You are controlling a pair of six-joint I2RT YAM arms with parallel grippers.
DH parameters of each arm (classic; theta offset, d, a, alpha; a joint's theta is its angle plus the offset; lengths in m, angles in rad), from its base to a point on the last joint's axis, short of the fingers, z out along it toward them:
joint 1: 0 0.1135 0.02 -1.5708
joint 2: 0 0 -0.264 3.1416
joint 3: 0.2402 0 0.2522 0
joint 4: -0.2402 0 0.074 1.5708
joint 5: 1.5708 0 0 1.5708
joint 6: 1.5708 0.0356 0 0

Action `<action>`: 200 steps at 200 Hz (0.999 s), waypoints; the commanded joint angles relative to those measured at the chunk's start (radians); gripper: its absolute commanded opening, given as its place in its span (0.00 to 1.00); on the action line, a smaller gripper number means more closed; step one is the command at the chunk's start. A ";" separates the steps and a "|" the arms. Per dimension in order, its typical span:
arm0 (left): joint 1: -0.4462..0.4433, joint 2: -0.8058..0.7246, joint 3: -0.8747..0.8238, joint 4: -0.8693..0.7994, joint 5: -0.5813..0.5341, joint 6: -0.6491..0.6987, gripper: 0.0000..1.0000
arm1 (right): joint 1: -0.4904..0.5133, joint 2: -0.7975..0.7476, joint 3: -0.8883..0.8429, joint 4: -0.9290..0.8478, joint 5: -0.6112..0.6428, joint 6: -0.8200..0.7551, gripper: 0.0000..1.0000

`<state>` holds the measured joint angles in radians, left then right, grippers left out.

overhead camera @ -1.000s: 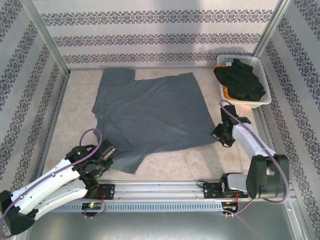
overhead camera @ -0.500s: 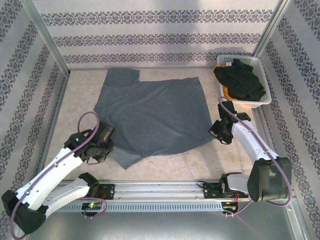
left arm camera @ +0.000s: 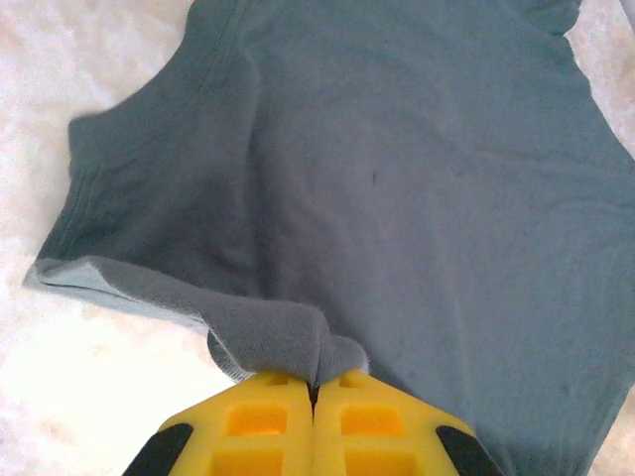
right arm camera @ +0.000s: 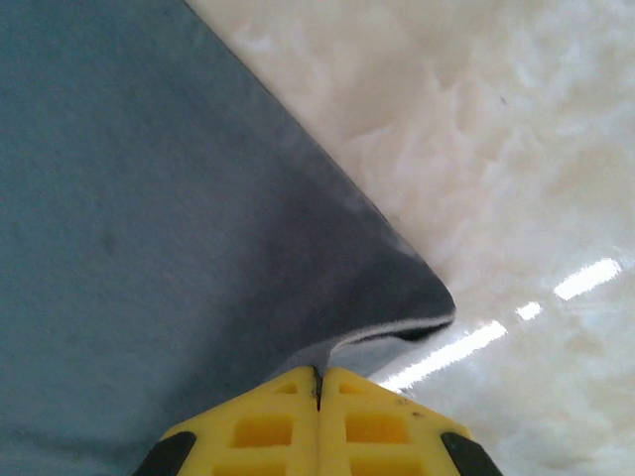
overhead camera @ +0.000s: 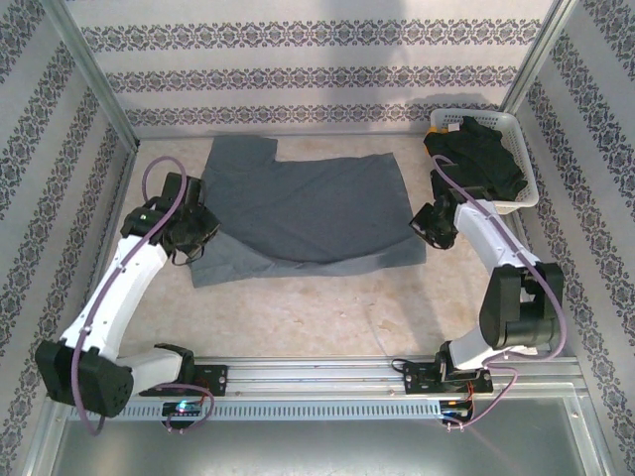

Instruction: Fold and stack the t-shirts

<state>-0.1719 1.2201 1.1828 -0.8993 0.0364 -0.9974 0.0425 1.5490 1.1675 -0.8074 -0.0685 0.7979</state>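
The slate blue-grey t-shirt [overhead camera: 317, 203] lies spread across the middle of the bench [overhead camera: 327, 307], reaching toward 12 o'clock. The left gripper [overhead camera: 195, 235] is at its 9 o'clock edge and the right gripper [overhead camera: 434, 226] at its 3 o'clock edge. Both pairs of jaws are pressed together on cloth. The left wrist view shows the yellow left gripper [left arm camera: 313, 382] pinching the bunched near sleeve of the shirt [left arm camera: 427, 188], and the right wrist view shows the right gripper [right arm camera: 319, 377] clamped on a corner that curls up off the pale bench [right arm camera: 516, 149]. A second ago these parts sat much closer to 6 o'clock, near the arm bases, with the shirt laid out full length. Since then both arms have swung toward 12 o'clock, dragging the near side up and over the body, so the shirt now looks markedly shorter from front to back. That reads as the first fold under way and not yet laid down: the near side still has to travel on toward the far side before release. The black t-shirt [overhead camera: 484, 159] waits heaped in the white basket [overhead camera: 516, 124] at 2 o'clock.
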 commanded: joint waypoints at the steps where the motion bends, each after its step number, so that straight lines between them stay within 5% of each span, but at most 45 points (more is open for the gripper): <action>1: 0.047 0.061 0.040 0.069 0.026 0.111 0.00 | -0.010 0.047 0.063 -0.005 0.020 -0.008 0.00; 185: 0.185 0.441 0.228 0.220 0.091 0.310 0.00 | -0.015 0.430 0.397 -0.018 0.032 -0.081 0.00; 192: 0.188 0.466 0.244 0.213 0.099 0.324 0.01 | -0.016 0.448 0.414 -0.021 0.017 -0.091 0.12; 200: 0.193 0.493 0.260 0.204 0.109 0.342 0.19 | -0.017 0.466 0.440 -0.035 0.005 -0.106 0.27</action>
<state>-0.0021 1.6489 1.3888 -0.7105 0.1108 -0.7269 0.0406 1.9610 1.5391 -0.7971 -0.0505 0.7399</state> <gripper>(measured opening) 0.056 0.092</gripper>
